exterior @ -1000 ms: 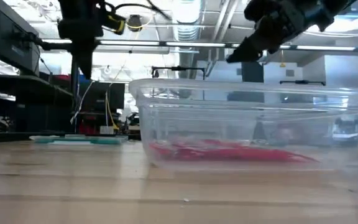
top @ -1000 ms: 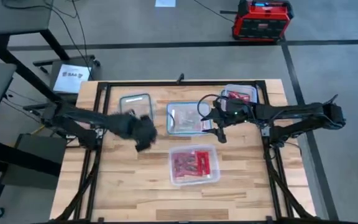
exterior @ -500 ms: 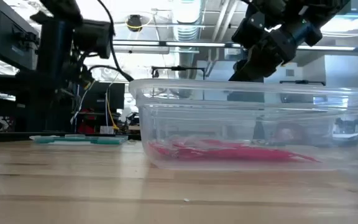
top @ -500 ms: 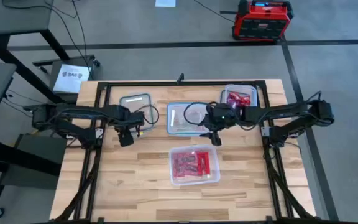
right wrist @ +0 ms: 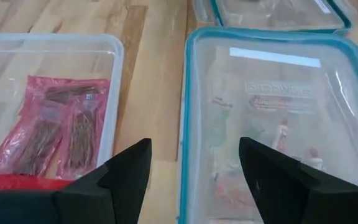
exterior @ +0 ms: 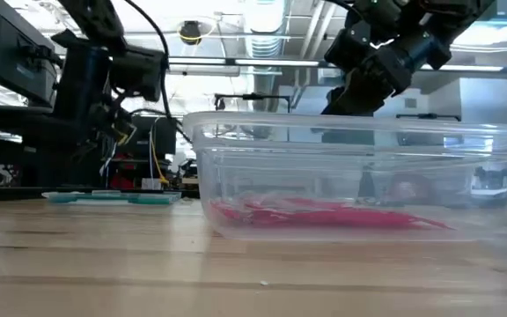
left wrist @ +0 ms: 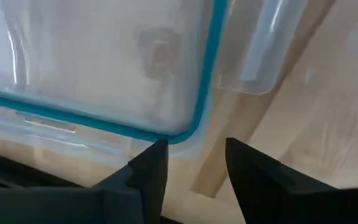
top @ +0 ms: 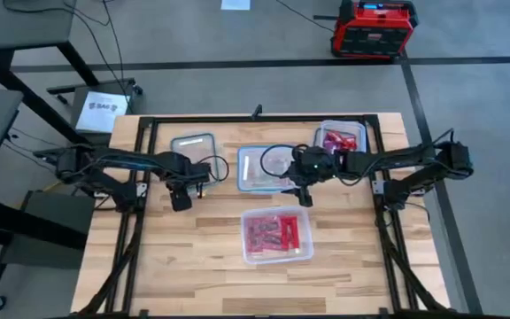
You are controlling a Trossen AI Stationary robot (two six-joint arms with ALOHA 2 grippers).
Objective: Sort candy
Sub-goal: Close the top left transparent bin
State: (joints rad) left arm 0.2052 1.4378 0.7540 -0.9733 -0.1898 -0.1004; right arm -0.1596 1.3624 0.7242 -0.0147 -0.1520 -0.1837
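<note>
Red candy packets [top: 277, 232] lie in a clear tub [top: 248, 252] near the table's middle, seen also in the right wrist view [right wrist: 48, 134] and the low view [exterior: 324, 214]. More red candy [top: 339, 139] lies in a tub at the far right. My right gripper [top: 305, 195] hangs open over the near right corner of a blue-rimmed container [top: 259, 168], with nothing between its fingers [right wrist: 194, 168]. My left gripper [top: 180, 197] is open and holds nothing [left wrist: 194, 165]. It stands just near of a flat blue-rimmed lid [top: 193, 146].
The blue-rimmed lid [left wrist: 104, 62] lies flat on the wood at the far left. A black frame [top: 255, 118] runs along the table's far edge and down both sides. Bare wood lies along the near edge on either side of the near tub.
My left gripper has swung toward the table's left edge and has come to rest by the flat lid's near edge. My right gripper has moved a little toward the left, from beside the middle container to over its near right corner. No candy has moved.
</note>
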